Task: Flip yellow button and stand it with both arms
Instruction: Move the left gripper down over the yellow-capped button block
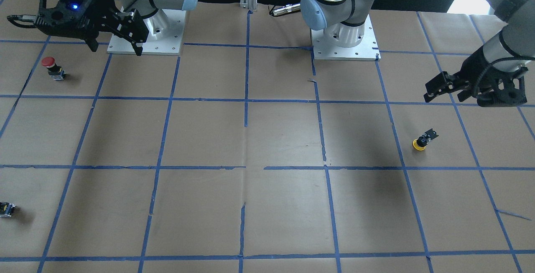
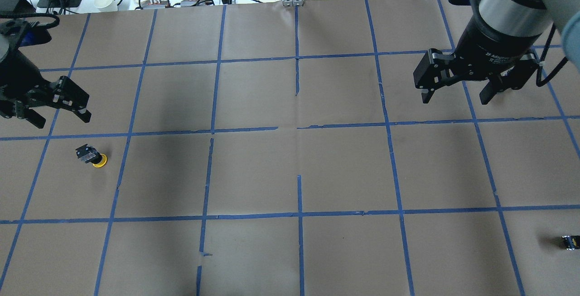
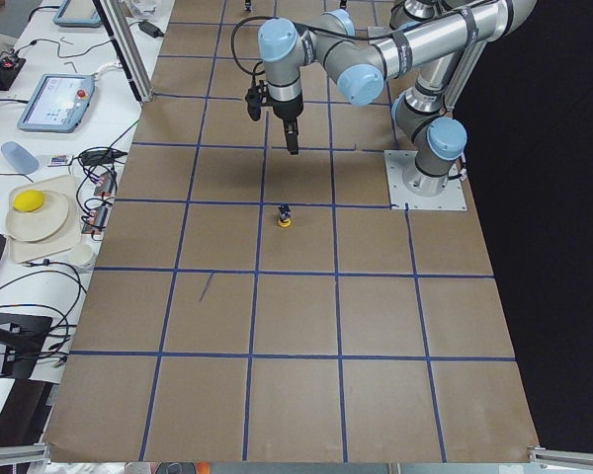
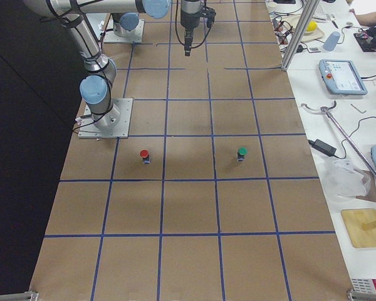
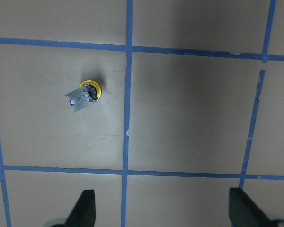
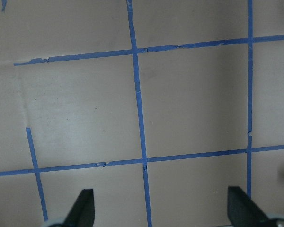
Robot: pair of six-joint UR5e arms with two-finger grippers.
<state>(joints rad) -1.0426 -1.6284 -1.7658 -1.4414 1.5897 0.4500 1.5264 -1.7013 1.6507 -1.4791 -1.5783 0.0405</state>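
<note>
Plainly, the button (image 2: 93, 157) rests cap-down at the left gripper's (image 2: 63, 120) five o'clock overhead. Both grippers gape empty. Centre over it and pinch the black body, then bring the distant right gripper (image 2: 456, 100) in.

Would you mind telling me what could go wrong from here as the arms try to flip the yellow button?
The yellow button rests tilted on its round cap, so it may roll away if one finger of the open left pincer touches it first. It is small, so passing it to the right pincer, far across the table, may make the fingers clash or drop it.
</note>
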